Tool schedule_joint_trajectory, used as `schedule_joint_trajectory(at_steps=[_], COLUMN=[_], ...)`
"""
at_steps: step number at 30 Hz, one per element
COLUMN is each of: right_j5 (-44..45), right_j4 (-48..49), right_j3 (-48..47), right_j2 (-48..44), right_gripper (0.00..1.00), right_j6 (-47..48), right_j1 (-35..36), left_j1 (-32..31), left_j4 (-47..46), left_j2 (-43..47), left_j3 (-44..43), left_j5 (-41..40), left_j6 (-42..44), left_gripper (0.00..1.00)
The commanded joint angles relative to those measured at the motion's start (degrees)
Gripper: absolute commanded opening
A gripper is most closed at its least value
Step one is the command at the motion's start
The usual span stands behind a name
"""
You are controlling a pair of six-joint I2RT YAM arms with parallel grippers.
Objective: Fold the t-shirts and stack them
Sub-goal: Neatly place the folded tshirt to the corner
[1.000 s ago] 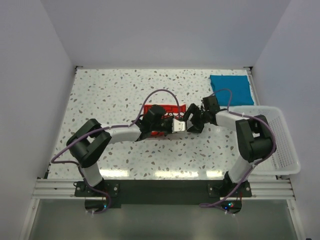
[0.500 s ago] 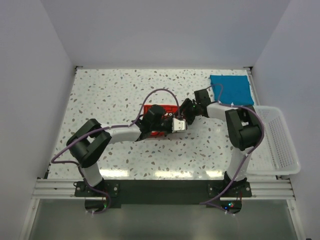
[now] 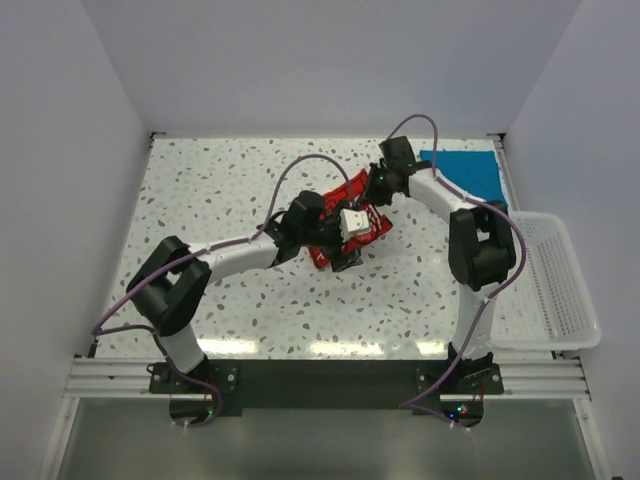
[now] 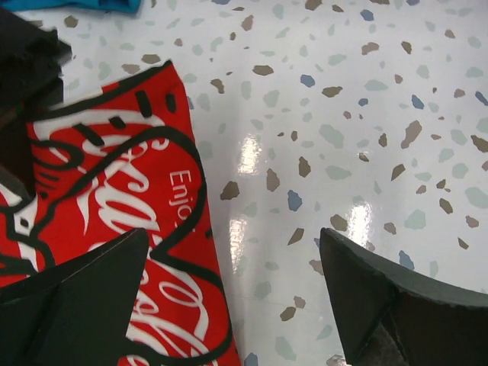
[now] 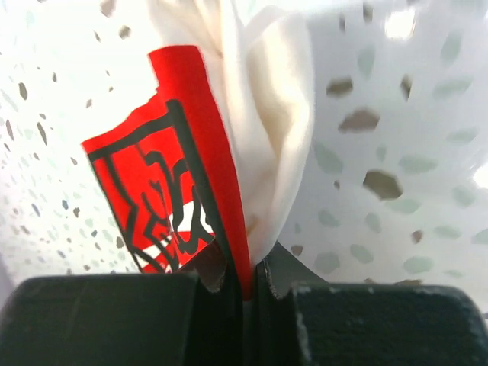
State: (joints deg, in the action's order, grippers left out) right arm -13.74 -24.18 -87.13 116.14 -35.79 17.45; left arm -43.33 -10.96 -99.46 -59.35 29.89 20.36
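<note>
Bright overhead light — glare on the table [image 4: 248, 152] — right wrist view washed-out, soft.

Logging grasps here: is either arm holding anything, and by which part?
The right gripper pinches the Coca-Cola shirt by a bunched edge; the left gripper, jaws open, holds nothing.

teal shirt [image 3: 482, 170]: far-right corner behind right arm [image 3: 440, 190] | Coca-Cola shirt [image 3: 373, 230]: middle under left arm [image 3: 240, 258]
</note>
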Motion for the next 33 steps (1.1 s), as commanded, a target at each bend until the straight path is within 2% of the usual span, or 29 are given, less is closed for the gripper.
schedule_joint_trajectory(at_steps=[1, 9, 16, 21, 33], right_j5=[6.26, 8.90, 9.25, 9.69, 11.63], right_j4=[-10.43, -18.52, -23.01, -24.77, -23.63], right_j3=[-8.48, -21.93, -31.33, -36.26, -42.24], right_j2=[1.02, 3.83, 6.47, 7.26, 6.47], right_gripper=[0.00, 0.00, 0.00, 0.00, 0.00], right_j6=[16.59, 31.21, 39.82, 42.47, 42.82], right_j1=[-1.27, -5.06, -9.27, -10.33, -11.74], left_j1=[1.49, 2.46, 2.90, 2.99, 3.69], left_j4=[7.96, 18.06, 20.63, 22.12, 26.08], left_j2=[3.57, 3.75, 3.13, 1.03, 2.34], left_j3=[-4.28, -5.95, -5.51, -6.12, -5.33], left_j5=[-0.18, -2.55, -4.22, -9.14, -7.39], left_j6=[-6.99, -6.04, -5.24, -5.95, -2.00], left_gripper=[1.00, 1.00, 1.00, 1.00, 1.00])
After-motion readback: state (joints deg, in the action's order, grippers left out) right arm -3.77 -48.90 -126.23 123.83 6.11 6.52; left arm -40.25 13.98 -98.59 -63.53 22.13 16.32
